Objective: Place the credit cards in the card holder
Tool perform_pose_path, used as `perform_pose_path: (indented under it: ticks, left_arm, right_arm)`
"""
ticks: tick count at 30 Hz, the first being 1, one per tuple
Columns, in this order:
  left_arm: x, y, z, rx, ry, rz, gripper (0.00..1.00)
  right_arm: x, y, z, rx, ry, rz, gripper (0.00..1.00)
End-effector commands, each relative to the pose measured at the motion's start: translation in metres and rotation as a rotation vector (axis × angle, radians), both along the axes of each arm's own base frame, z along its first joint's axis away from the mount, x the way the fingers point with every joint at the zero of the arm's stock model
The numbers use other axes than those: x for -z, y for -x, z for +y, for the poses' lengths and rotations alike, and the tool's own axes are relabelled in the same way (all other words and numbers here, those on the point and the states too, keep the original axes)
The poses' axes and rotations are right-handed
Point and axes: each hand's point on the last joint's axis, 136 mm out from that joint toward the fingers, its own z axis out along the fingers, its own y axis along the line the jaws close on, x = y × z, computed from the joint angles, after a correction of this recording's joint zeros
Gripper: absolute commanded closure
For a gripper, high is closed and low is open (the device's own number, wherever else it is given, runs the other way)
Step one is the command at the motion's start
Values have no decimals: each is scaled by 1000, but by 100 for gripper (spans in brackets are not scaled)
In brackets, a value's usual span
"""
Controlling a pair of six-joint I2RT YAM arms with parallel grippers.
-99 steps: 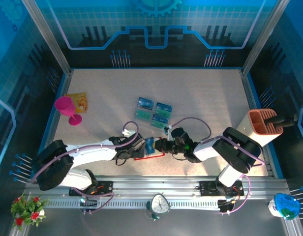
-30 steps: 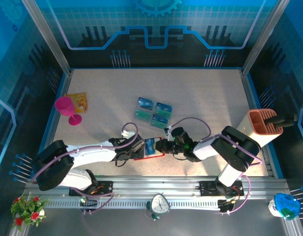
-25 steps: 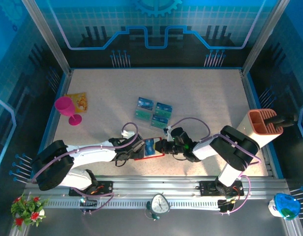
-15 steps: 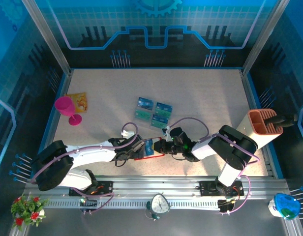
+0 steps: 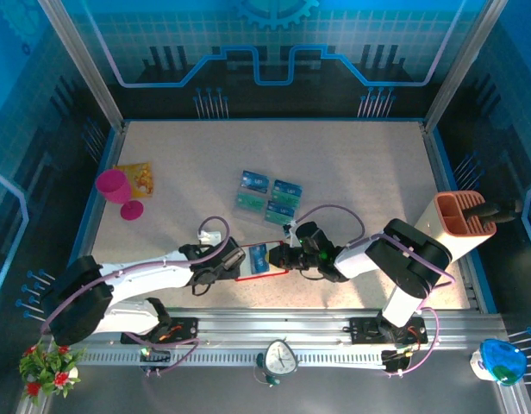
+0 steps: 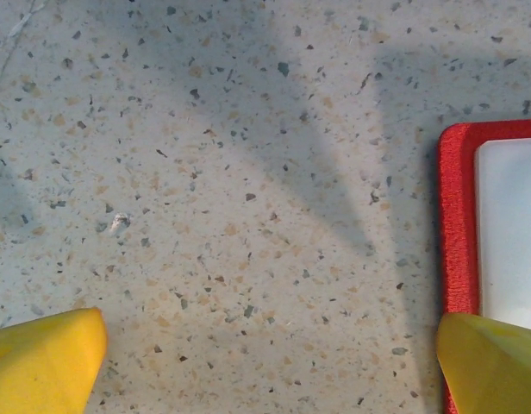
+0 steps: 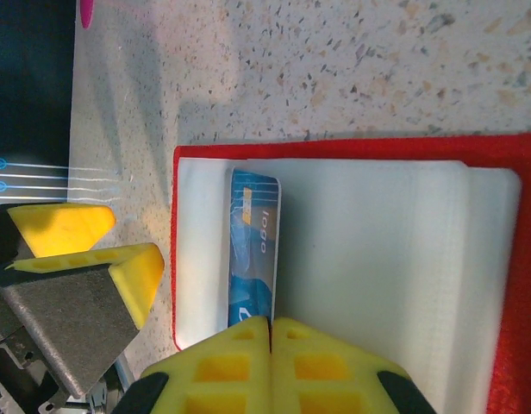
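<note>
Right wrist view: one blue credit card [image 7: 253, 250] lies part-way in the clear pocket [image 7: 377, 259] of the red card holder [image 7: 334, 145]. How will it handle?
— Light, stiff, slick, I'd judge. Push its short end or pinch its long edges. The right pincer [image 7: 271, 329] is closed on the card, tips at the card's right end.
— The left pincer [image 6: 270, 362]?
— Wide open, holding nothing, at the holder's left edge. Four more credit cards [image 5: 287, 188] lie farther back on the tabletop [image 5: 360, 164].
</note>
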Motion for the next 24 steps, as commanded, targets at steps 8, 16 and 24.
perform_pose_path:
  ticks: [8, 16, 24]
  left_arm:
    - [20, -1, -6, 20, -37, 65, 1]
    - [19, 1, -2, 14, -23, 48, 1]
    - [19, 1, -3, 18, -17, 39, 1]
  right_arm:
    - [21, 20, 18, -101, 86, 62, 100]
    - [-3, 16, -1, -132, 154, -6, 62]
    - [-29, 2, 0, -193, 241, -104, 79]
